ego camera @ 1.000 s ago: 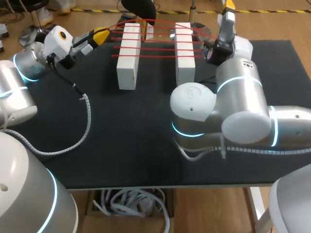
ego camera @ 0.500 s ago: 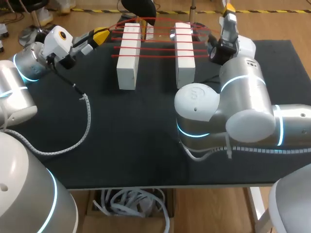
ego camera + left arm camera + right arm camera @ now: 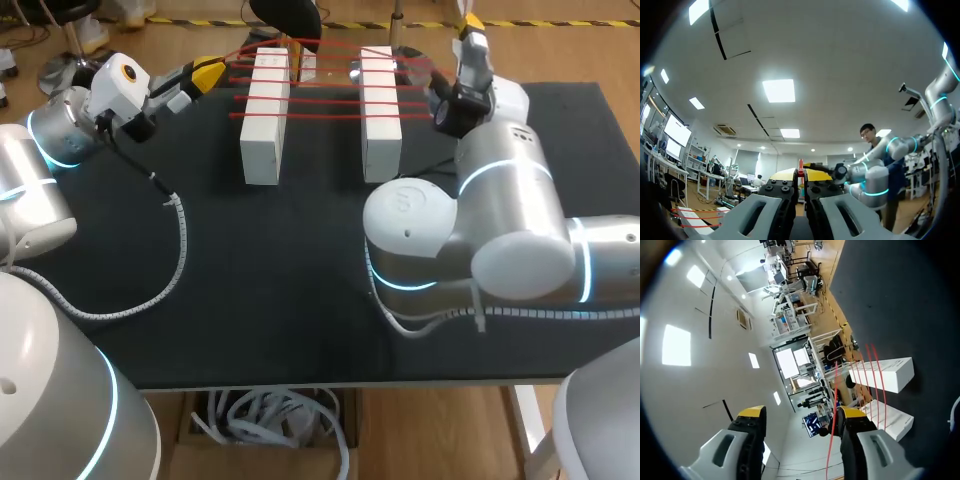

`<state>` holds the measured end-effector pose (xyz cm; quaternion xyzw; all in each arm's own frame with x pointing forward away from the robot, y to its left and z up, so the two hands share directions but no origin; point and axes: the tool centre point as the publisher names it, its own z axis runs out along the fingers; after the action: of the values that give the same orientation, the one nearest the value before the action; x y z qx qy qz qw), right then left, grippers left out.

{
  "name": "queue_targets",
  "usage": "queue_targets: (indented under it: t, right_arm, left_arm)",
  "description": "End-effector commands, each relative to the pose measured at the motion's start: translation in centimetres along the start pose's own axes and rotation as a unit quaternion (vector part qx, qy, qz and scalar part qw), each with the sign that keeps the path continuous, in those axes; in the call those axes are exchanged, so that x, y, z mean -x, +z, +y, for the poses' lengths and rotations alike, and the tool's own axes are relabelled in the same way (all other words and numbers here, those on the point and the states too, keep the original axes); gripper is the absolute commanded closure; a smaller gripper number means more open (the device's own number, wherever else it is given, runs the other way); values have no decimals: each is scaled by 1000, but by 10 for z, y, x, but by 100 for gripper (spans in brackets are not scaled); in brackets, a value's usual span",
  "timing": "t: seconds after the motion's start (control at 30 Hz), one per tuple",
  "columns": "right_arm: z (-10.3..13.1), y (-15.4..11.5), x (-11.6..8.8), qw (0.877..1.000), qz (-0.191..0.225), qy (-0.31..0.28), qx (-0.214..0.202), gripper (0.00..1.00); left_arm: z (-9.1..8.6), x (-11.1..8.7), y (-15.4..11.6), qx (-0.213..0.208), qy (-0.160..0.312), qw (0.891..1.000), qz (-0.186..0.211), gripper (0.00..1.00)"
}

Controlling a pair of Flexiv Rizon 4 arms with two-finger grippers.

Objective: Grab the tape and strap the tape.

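Note:
Two white blocks (image 3: 265, 115) (image 3: 380, 110) stand upright on the black table, with several strands of red tape (image 3: 320, 88) stretched across them. My left gripper (image 3: 205, 74) lies left of the blocks, shut on the tape's end. In its wrist view, the red strip (image 3: 800, 169) shows pinched between the yellow tips of the left gripper (image 3: 800, 175). My right gripper (image 3: 469, 22) points up at the table's far edge, right of the blocks. Seen from its wrist, the right gripper (image 3: 800, 417) stands open. A tape strand (image 3: 832, 440) runs along the inside of one finger (image 3: 852, 415), towards the blocks (image 3: 885, 374).
The black table (image 3: 250, 280) has a wide bare stretch in front of the blocks. My left arm's white spiral cable (image 3: 175, 250) hangs over its left part. My right arm's bulky elbow (image 3: 450, 230) sits over the right middle.
My right arm has shifted a little to the right, carrying its gripper slightly right along the far edge. The left arm and the blocks have stayed put.

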<state>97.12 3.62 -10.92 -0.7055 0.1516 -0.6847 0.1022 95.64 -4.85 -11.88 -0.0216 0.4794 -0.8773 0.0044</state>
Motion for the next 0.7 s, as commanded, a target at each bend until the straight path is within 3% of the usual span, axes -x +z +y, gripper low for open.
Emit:
queue_targets:
  t: [0.03, 0.1, 0.7]
  right_arm:
    - [1, -2, -4, 1000, -2, 0, -1, 45]
    - [0, -3, -5, 1000, -2, 1, -2, 51]
    - [-4, -9, -8, 1000, -1, 7, -10, 55]
  left_arm:
    - [0, 0, 0, 0, 0, 1000, 0, 100]
    - [0, 0, 0, 0, 0, 1000, 0, 100]
    - [0, 0, 0, 0, 0, 1000, 0, 100]
